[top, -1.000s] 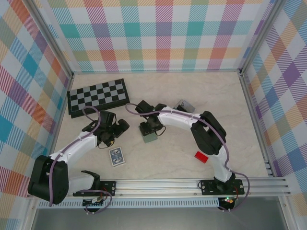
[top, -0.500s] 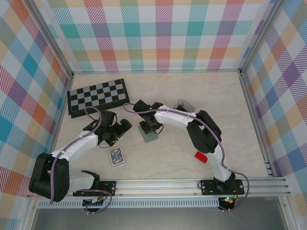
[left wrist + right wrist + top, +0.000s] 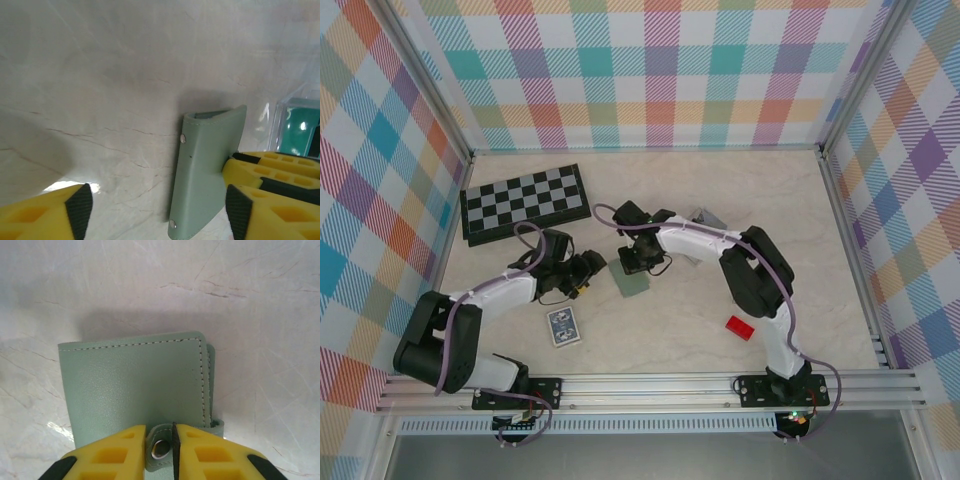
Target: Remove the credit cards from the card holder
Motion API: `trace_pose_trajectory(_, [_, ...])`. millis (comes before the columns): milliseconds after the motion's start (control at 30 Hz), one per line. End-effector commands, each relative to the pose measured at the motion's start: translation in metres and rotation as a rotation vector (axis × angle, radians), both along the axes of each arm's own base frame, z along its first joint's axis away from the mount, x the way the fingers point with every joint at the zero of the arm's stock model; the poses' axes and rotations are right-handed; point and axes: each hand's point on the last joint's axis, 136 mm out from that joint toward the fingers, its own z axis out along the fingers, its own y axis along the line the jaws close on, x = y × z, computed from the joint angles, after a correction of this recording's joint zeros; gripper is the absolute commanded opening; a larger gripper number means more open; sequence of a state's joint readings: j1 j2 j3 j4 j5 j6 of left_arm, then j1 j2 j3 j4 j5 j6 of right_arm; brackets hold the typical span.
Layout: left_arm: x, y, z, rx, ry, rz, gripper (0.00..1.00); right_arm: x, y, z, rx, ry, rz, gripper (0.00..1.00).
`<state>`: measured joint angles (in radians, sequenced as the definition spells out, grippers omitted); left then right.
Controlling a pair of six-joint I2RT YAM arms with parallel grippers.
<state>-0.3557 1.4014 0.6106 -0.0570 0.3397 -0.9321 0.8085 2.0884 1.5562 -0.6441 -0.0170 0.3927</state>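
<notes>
At the far left of the table (image 3: 670, 345) a chessboard (image 3: 525, 203) lies flat near the back wall. Nearer to me, the left arm reaches in low from its base, and the left gripper (image 3: 591, 269) sits just left of the card holder. Its jaws stand wide apart. In the left wrist view one yellow finger (image 3: 45, 217) is well clear on the left, the other is close by the holder's right edge, and the holder's near end lies between them without being squeezed.

A blue-and-white playing-card pack (image 3: 563, 326) lies near the front, on its own, below the left gripper.

The card holder (image 3: 632, 283) is about mid-table, a pale green wallet folded shut, its stitched face showing. Two small studs show along one edge.

The right gripper (image 3: 639, 266) comes down on its far side. From the right wrist view its yellow fingers (image 3: 115, 455) are drawn almost together, closing on the holder's little snap tab (image 3: 159, 446) between them, but it does not yet have hold of the card holder by that tab.

Farther right, toward the back, a clear plastic tray (image 3: 705, 217) sits beside the right arm. A small red block (image 3: 739, 327) lies near the front right, well apart from everything else.
</notes>
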Motion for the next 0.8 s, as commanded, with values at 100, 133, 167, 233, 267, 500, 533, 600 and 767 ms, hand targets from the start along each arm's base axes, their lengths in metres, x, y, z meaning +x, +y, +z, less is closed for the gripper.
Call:
trace_pose_trajectory(100, [0.006, -0.034, 0.001, -0.060, -0.022, -0.078, 0.60, -0.012, -0.016, -0.020, 0.042, 0.129, -0.058, 0.15])
trace_pose_trajectory(133, [0.007, -0.039, 0.001, -0.064, -0.024, -0.090, 0.58, -0.012, -0.016, -0.020, 0.055, 0.136, -0.063, 0.14])
trace_pose_trajectory(167, [0.008, -0.043, 0.001, -0.068, -0.029, -0.099, 0.55, -0.012, -0.017, -0.020, 0.064, 0.144, -0.068, 0.13])
trace_pose_trajectory(233, [0.009, -0.050, 0.002, -0.070, -0.035, -0.111, 0.52, -0.011, -0.018, -0.020, 0.078, 0.151, -0.075, 0.11])
trace_pose_trajectory(267, [0.010, -0.052, 0.003, -0.067, -0.036, -0.115, 0.51, -0.011, -0.019, -0.020, 0.081, 0.154, -0.080, 0.10])
trace_pose_trajectory(500, [0.010, -0.054, 0.000, -0.004, -0.031, -0.113, 0.47, -0.006, -0.022, -0.009, 0.150, 0.158, -0.108, 0.08])
trace_pose_trajectory(533, [0.010, -0.052, 0.000, 0.013, -0.032, -0.109, 0.47, -0.005, -0.021, -0.005, 0.170, 0.156, -0.108, 0.08])
trace_pose_trajectory(600, [0.009, -0.047, -0.001, 0.045, -0.024, -0.106, 0.47, -0.001, -0.019, 0.011, 0.234, 0.141, -0.103, 0.07])
trace_pose_trajectory(767, [0.009, -0.032, -0.003, 0.123, -0.017, -0.070, 0.49, 0.002, -0.014, 0.057, 0.354, 0.090, -0.070, 0.05])
